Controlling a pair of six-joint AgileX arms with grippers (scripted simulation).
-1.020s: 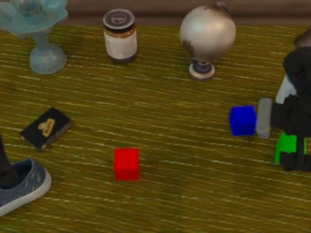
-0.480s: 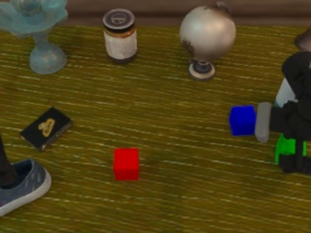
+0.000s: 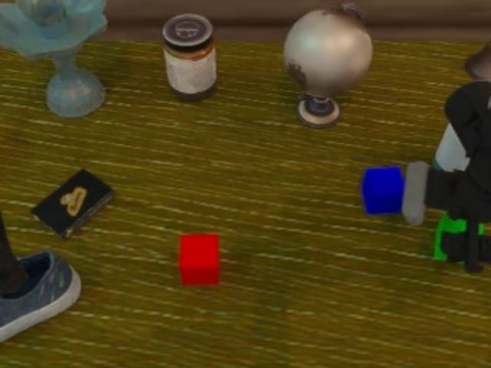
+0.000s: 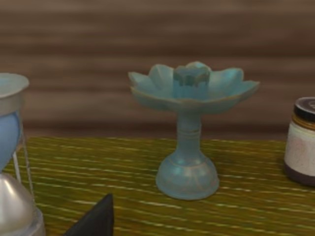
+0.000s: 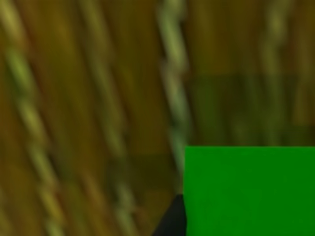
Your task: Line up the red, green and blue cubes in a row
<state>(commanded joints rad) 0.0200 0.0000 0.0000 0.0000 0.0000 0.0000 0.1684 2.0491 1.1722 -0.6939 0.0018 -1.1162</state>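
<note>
1. Right now our right gripper (image 3: 460,239) sits low over the green cube (image 3: 447,236) at the right edge of the desk (image 3: 291,307); dark jaws cover much of the cube, but we cannot tell whether they grip it.
2. Up close, the green cube (image 5: 248,189) fills a corner of the right wrist view, a dark fingertip (image 5: 172,221) touching its edge.
3. Just beside the arm lies the blue cube (image 3: 382,190).
4. Well apart, the red cube (image 3: 199,258) rests near the desk's middle.
5. Our left arm (image 3: 9,264) stays parked at the left edge.
</note>
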